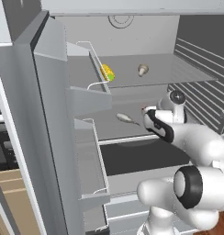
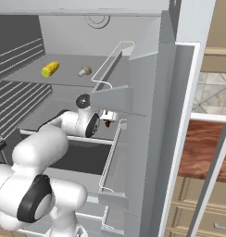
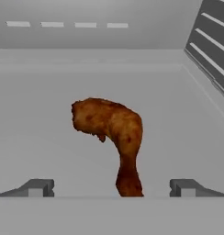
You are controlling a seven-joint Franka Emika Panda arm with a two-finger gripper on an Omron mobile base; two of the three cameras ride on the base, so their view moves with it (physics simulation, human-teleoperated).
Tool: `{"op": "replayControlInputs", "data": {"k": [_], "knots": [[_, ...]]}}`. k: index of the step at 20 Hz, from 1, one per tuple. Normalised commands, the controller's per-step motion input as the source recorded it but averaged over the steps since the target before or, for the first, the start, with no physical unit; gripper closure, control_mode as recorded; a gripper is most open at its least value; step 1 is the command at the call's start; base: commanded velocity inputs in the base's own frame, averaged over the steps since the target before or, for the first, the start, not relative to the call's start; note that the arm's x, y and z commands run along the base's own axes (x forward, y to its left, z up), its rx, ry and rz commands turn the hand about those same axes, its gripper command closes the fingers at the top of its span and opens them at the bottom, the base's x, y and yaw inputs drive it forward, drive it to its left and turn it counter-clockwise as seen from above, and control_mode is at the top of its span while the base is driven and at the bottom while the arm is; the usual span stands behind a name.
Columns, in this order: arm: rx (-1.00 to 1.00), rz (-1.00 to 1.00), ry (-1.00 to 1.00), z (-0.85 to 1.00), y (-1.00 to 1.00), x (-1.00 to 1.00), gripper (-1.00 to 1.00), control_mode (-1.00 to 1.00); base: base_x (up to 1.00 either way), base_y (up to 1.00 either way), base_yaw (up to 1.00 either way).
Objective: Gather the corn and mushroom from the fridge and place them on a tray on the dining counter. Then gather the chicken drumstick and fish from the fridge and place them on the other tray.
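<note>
A brown chicken drumstick lies on the fridge's middle shelf, its thin bone end pointing at me. My gripper is open, and that bone end sits between the wide-apart fingertips without being gripped. My gripper reaches in low over that shelf. To its left lies the pale grey fish. On the upper shelf rest the yellow corn and the tan mushroom. The trays are out of view.
The open fridge door stands at the left with wire bins. A ribbed side wall closes the fridge on the right. A door bin hangs close beside my arm. A brown wooden surface lies outside the fridge.
</note>
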Motion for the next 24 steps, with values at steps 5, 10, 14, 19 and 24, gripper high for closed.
{"op": "replayControlInputs", "data": {"k": [5, 10, 14, 19, 24], "knots": [[0.00, 0.00, 0.02, -0.14, -0.04, 0.34, -1.00, -1.00, 0.00, 0.00, 0.00], [0.00, 0.00, 0.02, -0.29, -0.17, 0.24, -1.00, -1.00, 0.00, 0.00, 0.00], [0.00, 0.01, 0.05, -0.15, -0.19, 0.37, -1.00, -1.00, 0.00, 0.00, 0.00], [0.00, 0.01, 0.14, -0.01, -0.10, 0.41, -1.00, -1.00, 0.00, 0.00, 0.00], [0.00, 0.00, 0.04, -0.17, -0.03, 0.25, -1.00, -1.00, 0.00, 0.00, 0.00]]}}
